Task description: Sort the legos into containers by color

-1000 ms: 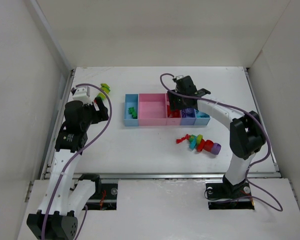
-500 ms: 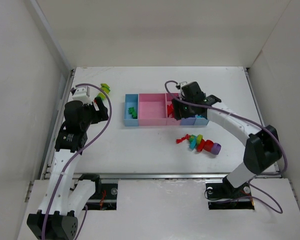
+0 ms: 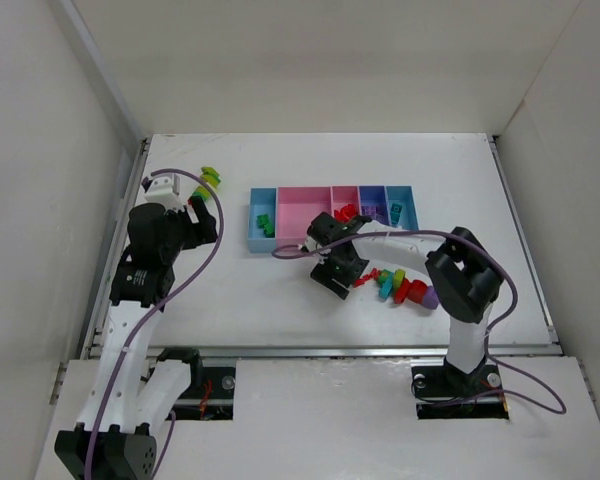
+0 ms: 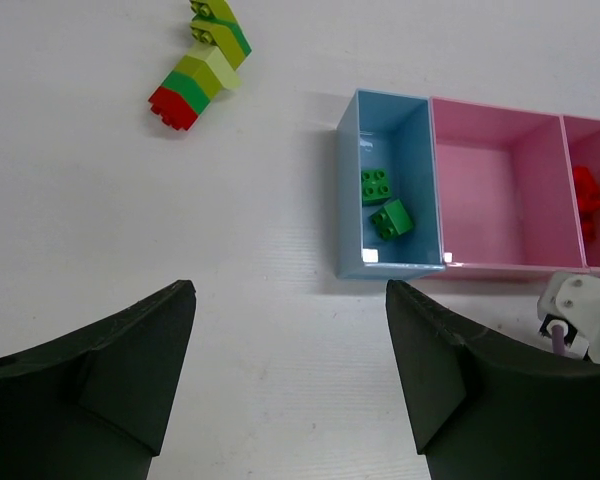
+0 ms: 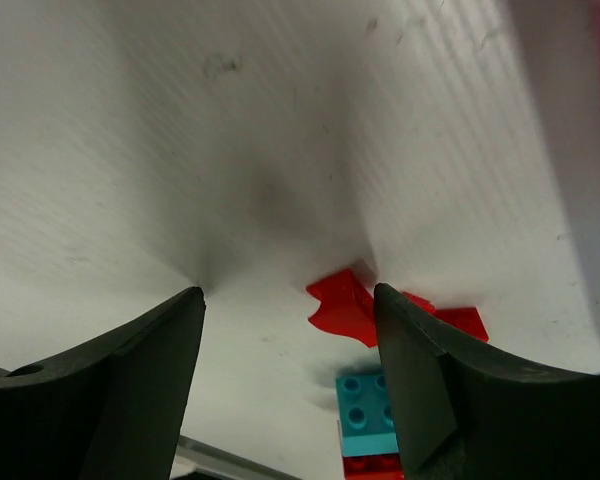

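green bricks (image 3: 265, 222) lie in the end light blue tray (image 3: 251, 212) of the containers (image 3: 280, 247) seen from above, red bricks (image 3: 344, 212) in the narrow pink tray (image 3: 346, 189), and the wide pink tray (image 3: 300, 212) looks bare; what the two right-hand trays hold is too small to tell. left to sort, by my reckoning, are a mixed chain (image 3: 402, 288) on the table (image 3: 240, 300) in front of the trays and a second chain (image 3: 209, 179) well apart at far left, so the job seems under half done. from the left wrist, the left gripper (image 4: 290, 295) hangs with fingers spread and nothing between them, the second chain ahead of it and untouched. from the right wrist, the right gripper (image 5: 287, 293) stands released and empty, low over the table, a red piece (image 5: 342, 305) of the mixed chain close by one finger and a teal brick (image 5: 365, 400) beside that; no grasp is made yet.
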Controlling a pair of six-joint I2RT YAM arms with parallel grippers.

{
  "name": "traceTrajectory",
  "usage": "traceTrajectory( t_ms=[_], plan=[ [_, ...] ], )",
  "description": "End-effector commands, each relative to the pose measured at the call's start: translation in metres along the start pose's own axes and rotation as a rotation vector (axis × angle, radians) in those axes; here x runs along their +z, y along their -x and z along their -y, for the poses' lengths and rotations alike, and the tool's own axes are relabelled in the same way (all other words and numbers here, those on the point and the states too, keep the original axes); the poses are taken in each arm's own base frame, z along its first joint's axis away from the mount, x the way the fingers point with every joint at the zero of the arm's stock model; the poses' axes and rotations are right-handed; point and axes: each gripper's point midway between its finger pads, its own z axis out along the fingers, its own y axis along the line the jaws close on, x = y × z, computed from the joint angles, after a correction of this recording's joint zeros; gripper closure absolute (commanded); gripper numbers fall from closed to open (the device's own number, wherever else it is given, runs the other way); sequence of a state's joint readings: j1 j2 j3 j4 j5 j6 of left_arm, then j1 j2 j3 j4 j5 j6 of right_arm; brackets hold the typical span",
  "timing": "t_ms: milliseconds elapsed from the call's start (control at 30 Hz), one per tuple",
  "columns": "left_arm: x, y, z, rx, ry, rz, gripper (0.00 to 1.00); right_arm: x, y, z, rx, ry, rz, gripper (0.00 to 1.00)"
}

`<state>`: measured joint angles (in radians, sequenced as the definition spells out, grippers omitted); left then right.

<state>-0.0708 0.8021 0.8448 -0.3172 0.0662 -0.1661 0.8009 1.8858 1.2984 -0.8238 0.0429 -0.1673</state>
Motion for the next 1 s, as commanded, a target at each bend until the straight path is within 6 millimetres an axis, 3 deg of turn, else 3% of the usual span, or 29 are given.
traceTrajectory(
  t_ms=[0, 233, 400, 567, 800, 967],
  plan=[
    [-0.006, 0.017, 0.004, -0.012, -0.021, 0.072, 0.26, -0.012, -0.023, 0.011, -0.123, -0.074, -0.098, 0.26],
    [-0.008, 0.019, 0.002, -0.015, -0.015, 0.083, 0.26, -0.017, -0.017, 0.028, -0.143, -0.167, -0.080, 0.27],
    [-0.008, 0.019, 0.002, -0.015, -0.015, 0.083, 0.26, -0.008, -0.019, 0.034, -0.148, -0.197, -0.109, 0.33],
    [-0.008, 0.019, 0.002, -0.015, -0.015, 0.083, 0.26, -0.002, -0.012, 0.027, -0.152, -0.159, -0.073, 0.53],
    [-0.008, 0.019, 0.002, -0.015, -0.015, 0.083, 0.26, 0.003, -0.008, 0.013, -0.158, -0.077, -0.043, 0.97],
    [-0.008, 0.019, 0.002, -0.015, -0.015, 0.083, 0.26, -0.014, 0.008, 0.009, -0.126, -0.060, 0.041, 1.00]
  ],
)
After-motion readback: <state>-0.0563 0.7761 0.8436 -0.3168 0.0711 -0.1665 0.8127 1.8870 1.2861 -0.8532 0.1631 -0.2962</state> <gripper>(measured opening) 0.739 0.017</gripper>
